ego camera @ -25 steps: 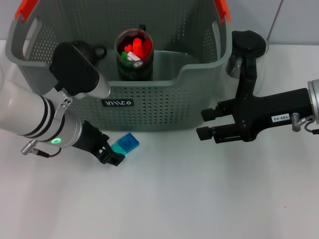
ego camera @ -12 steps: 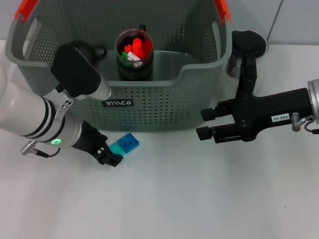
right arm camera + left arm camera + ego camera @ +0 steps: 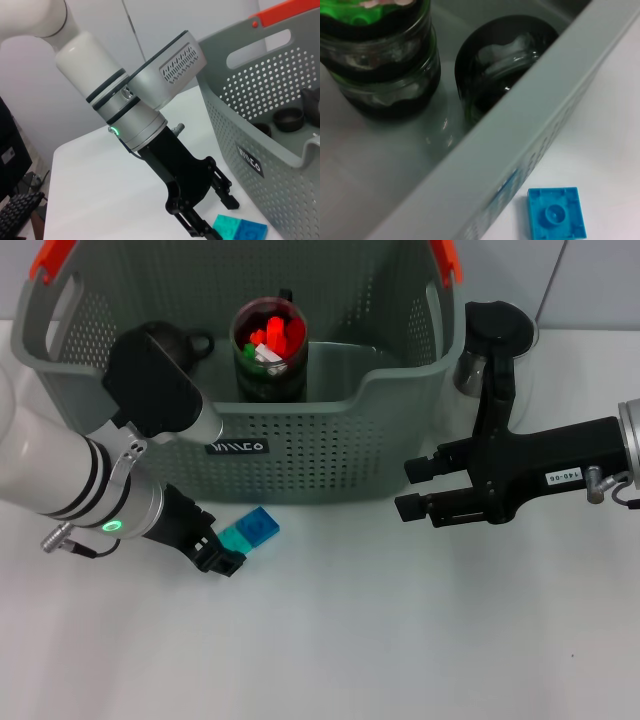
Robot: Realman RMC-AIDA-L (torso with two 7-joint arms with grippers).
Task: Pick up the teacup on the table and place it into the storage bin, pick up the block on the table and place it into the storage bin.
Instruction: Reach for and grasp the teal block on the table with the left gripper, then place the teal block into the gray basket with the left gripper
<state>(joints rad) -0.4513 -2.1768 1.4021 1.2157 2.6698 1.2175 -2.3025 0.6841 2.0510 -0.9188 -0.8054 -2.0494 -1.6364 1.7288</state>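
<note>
While the left gripper sits low on the table just in front of the storage bin, its fingers are spread with nothing between them, and the teal block lies flat right at their tips, close against the bin's front wall. A dark teacup already rests inside the bin beside a jar of red and green pieces (so the cup half of the task looks done), which leaves the block as the step in hand. In the right wrist view the spread black fingers flank the near edge of the block without closing on it. My reading is that the next move calls for nudging forward so the block sits squarely between the fingers, pinching it, lifting clear of the bin's wall, then carrying it over the rim to drop inside. The right gripper hangs idle on the far side, its fingers parted and holding nothing, near the bin's right corner.
</note>
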